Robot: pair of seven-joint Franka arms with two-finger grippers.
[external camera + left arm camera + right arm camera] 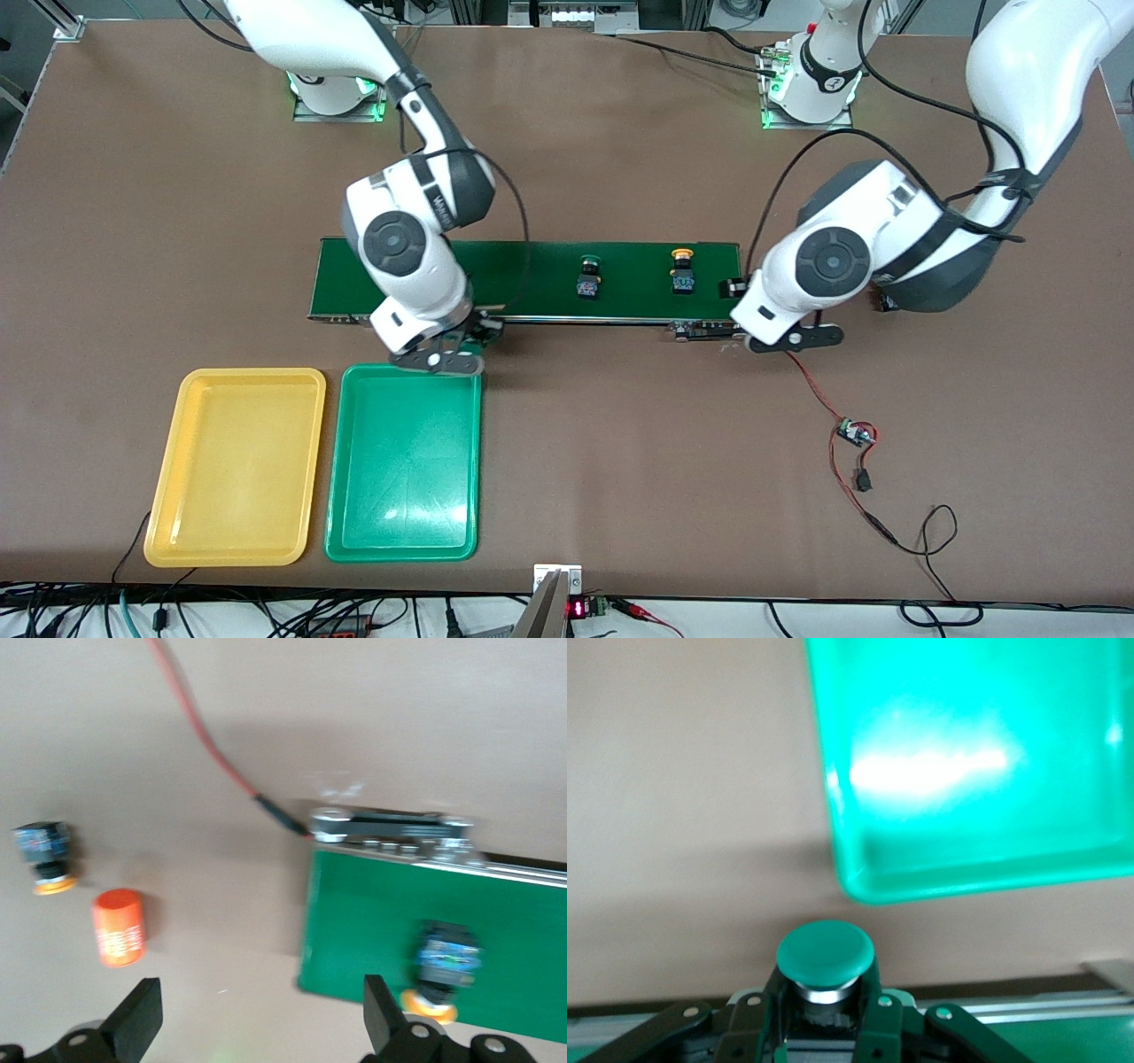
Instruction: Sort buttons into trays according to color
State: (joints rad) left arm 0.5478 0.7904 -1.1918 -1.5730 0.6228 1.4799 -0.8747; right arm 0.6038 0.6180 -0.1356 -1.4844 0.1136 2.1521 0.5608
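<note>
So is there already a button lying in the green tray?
No, the green tray holds nothing; the right gripper grips a green-capped button just short of its rim.

Green tray [405, 496] beside yellow tray [232, 523], both empty

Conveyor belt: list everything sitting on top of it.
On the conveyor belt stand a green-capped button and a yellow-capped button. The right arm covers the belt's end toward the trays, so anything there is hidden. The right pincer holds a green button.
</note>
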